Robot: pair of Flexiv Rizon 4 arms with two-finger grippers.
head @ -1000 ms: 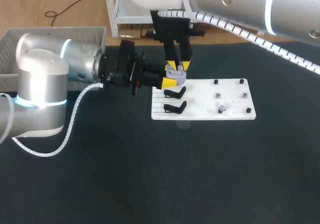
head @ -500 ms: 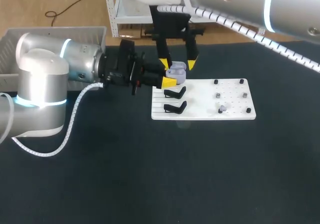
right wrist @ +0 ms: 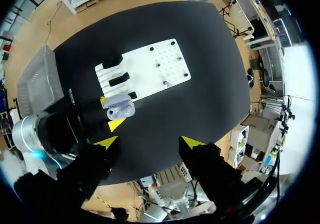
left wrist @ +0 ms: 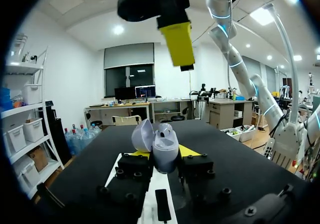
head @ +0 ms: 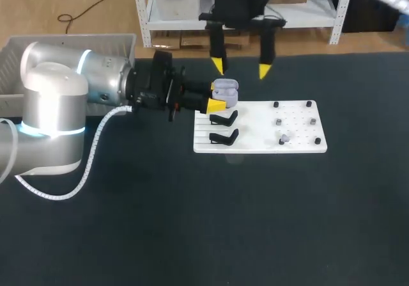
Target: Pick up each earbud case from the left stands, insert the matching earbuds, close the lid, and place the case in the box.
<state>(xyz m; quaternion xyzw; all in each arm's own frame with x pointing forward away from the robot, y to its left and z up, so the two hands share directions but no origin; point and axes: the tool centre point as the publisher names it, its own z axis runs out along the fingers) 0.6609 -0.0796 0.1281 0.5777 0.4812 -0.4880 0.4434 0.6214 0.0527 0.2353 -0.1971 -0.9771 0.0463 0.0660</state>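
Left gripper (head: 219, 100): yellow tips clamped on either side of the pale lavender plastic earbud case (head: 225, 91) (lid hinged open), at the corner of the flat white pegboard plate (head: 297, 142), near the black stands (head: 223, 118). Right gripper (head: 241, 67): fingers spread wide, holding nothing, above the case and apart from it.

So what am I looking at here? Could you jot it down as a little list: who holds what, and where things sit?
left tool: shut on the earbud case
earbud case: pale lilac, lid open, held above the stand end of the white board
right tool: open, empty, raised above the case
white board: black stands on its left part, small grey pieces on its right part
box: grey, at the table's far left, beside the left arm; contents hidden
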